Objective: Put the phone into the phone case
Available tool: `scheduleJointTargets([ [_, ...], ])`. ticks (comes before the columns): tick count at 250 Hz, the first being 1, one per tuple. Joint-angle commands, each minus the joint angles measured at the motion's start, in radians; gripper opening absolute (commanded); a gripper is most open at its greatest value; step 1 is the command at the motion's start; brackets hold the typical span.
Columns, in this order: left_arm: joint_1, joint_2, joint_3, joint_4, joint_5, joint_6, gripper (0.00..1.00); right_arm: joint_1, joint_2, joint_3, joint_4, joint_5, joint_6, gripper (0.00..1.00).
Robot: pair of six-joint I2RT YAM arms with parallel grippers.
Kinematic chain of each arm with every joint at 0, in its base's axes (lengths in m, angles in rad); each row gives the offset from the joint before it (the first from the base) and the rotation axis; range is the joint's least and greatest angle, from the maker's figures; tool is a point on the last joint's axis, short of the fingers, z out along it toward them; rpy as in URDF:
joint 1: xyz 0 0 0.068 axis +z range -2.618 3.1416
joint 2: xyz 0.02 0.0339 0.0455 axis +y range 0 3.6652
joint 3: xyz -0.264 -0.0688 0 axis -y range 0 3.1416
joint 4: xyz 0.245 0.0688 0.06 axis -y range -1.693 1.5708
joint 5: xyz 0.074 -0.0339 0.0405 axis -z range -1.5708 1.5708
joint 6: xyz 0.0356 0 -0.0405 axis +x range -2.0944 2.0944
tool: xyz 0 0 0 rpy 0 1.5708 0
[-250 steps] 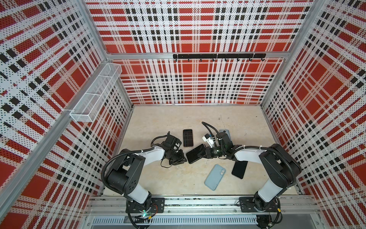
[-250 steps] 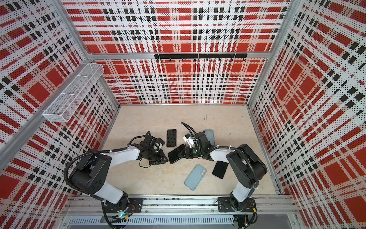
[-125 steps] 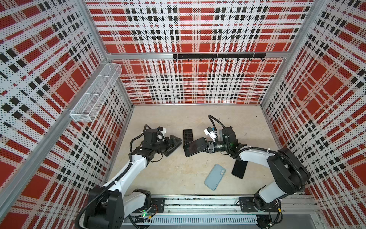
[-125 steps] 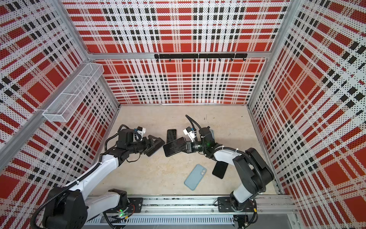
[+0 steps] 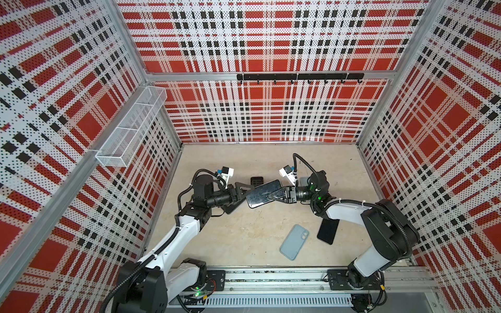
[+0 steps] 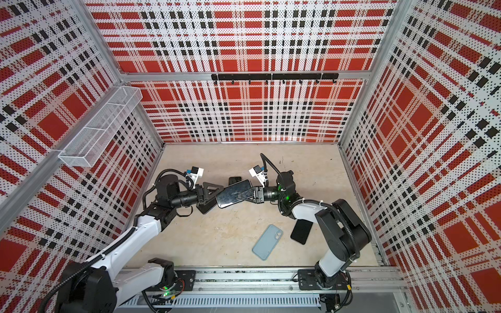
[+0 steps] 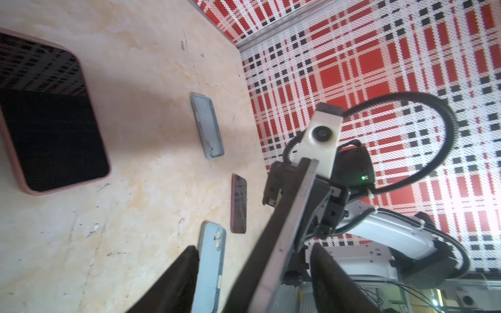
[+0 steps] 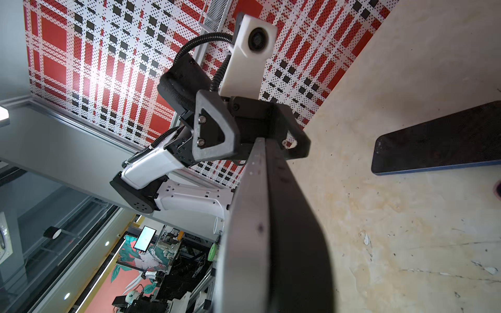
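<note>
the phone (image 5: 261, 193) is up off the desk (image 5: 244, 160), 1 end pinched in the right hand (image 5: 272, 194); the left hand (image 5: 242, 199) stands wide around the other end, gaps either side. likely stiff, slick, breakable: grip across the flat faces.

Two grippers out there, the left gripper (image 5: 242, 200) and the right gripper (image 5: 271, 195). Six on the phone count: four black phones (image 5: 257, 196) (image 5: 257, 179) (image 5: 328, 231), one light blue phone (image 5: 294, 242) and one clear case (image 7: 207, 126). Add one wire basket (image 5: 130, 127) and one hook rail (image 5: 298, 76).
</note>
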State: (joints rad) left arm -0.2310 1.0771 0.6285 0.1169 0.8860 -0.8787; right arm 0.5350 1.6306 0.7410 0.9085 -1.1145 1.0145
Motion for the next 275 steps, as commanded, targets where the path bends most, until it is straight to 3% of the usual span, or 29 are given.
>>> scheduleJointTargets([
  [1,-0.007,-0.035,-0.011,0.063,0.038,-0.029,0.56,-0.004,-0.022,0.045,0.023,0.004,-0.044,0.02],
  [100,-0.029,-0.042,-0.03,0.129,0.049,-0.073,0.26,-0.017,-0.035,0.045,-0.071,0.031,-0.096,0.01],
  [157,-0.045,-0.044,-0.029,0.17,0.05,-0.103,0.1,-0.029,-0.022,0.042,-0.063,0.047,-0.099,0.09],
  [187,-0.05,-0.034,-0.031,0.171,0.049,-0.105,0.0,-0.037,-0.021,0.044,-0.02,0.051,-0.074,0.27],
  [211,-0.05,-0.022,-0.037,0.172,0.047,-0.103,0.0,-0.044,-0.021,0.047,0.03,0.049,-0.04,0.36],
  [275,-0.057,-0.003,-0.039,0.173,0.033,-0.095,0.0,-0.065,-0.039,0.068,0.03,0.052,-0.036,0.41],
])
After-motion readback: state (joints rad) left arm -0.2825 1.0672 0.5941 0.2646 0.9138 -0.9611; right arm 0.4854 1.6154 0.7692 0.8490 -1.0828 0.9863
